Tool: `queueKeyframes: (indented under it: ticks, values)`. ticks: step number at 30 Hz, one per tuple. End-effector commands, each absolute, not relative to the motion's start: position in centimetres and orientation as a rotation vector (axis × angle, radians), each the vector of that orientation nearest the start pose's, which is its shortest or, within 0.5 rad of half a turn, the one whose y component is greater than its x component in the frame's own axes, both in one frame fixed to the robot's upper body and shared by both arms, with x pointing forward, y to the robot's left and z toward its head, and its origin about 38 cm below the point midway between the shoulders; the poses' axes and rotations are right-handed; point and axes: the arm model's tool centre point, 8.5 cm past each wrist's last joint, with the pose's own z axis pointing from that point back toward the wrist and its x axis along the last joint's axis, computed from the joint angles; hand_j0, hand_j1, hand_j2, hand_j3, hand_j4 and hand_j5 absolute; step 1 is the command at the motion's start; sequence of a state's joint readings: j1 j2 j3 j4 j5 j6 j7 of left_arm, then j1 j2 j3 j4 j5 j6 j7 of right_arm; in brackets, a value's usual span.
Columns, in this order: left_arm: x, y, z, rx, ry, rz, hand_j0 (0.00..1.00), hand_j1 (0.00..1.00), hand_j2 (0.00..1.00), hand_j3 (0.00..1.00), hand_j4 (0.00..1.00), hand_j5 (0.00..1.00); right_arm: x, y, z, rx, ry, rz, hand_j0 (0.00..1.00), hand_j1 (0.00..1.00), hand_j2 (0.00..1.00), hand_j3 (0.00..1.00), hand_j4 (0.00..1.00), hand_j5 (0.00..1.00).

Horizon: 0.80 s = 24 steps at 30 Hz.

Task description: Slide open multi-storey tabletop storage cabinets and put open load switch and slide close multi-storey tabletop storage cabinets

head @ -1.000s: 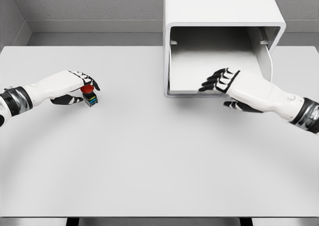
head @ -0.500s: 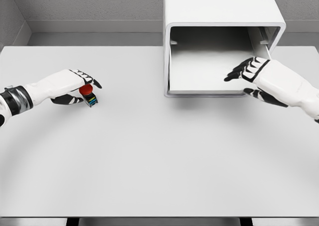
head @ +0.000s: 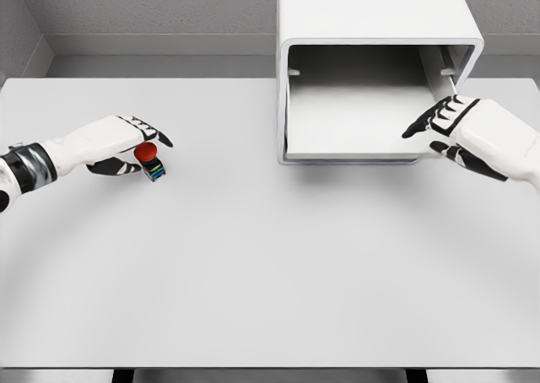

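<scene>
We see the cabinet [head: 371, 29] cut off by the top edge, the right hand [head: 472, 130] hiding its right front corner, and both forearms leaving frame.

The storage cabinet [head: 371, 29] stands at the back of the tabletop [head: 270, 265], right of the middle, with its drawer [head: 354, 117] slid out toward the front. The load switch [head: 150, 160] sits on the tabletop far to the left, well apart from the cabinet. The left robot hand [head: 114, 142] lies just beside the switch, on its left and over it. The right robot hand [head: 472, 134] is at the drawer's right front corner. The front half of the tabletop lies before all of them.
</scene>
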State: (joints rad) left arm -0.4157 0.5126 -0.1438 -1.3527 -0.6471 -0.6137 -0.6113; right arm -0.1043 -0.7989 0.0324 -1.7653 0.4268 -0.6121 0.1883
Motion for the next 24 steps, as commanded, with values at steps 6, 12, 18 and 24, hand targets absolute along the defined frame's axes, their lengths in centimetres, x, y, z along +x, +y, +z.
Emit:
queueKeyframes:
  ticks: [6,12,18,24]
  values:
    - [44.2,31.4,16.3,0.483,-1.423,-1.800,0.74,0.74,0.74,0.74,0.74,0.74,35.1,-36.3,27.9,-0.742,-1.959,1.541,0.62,0.62,0.62,0.62,0.62,0.62]
    - [44.2,31.4,16.3,0.482,-1.421,-1.798,0.63,0.63,0.63,0.63,0.63,0.63,34.5,-37.5,27.5,-0.752,-1.930,1.518,0.62,0.62,0.62,0.62,0.62,0.62]
    - [44.1,31.4,16.2,0.480,-1.423,-1.798,0.55,0.55,0.55,0.55,0.55,0.55,34.8,-38.8,26.4,-0.754,-1.873,1.505,0.61,0.61,0.61,0.61,0.61,0.61]
    - [44.1,31.5,16.5,0.488,-1.430,-1.795,0.47,0.47,0.47,0.47,0.47,0.47,35.3,-40.4,25.1,-0.755,-1.815,1.475,0.57,0.57,0.57,0.57,0.57,0.57]
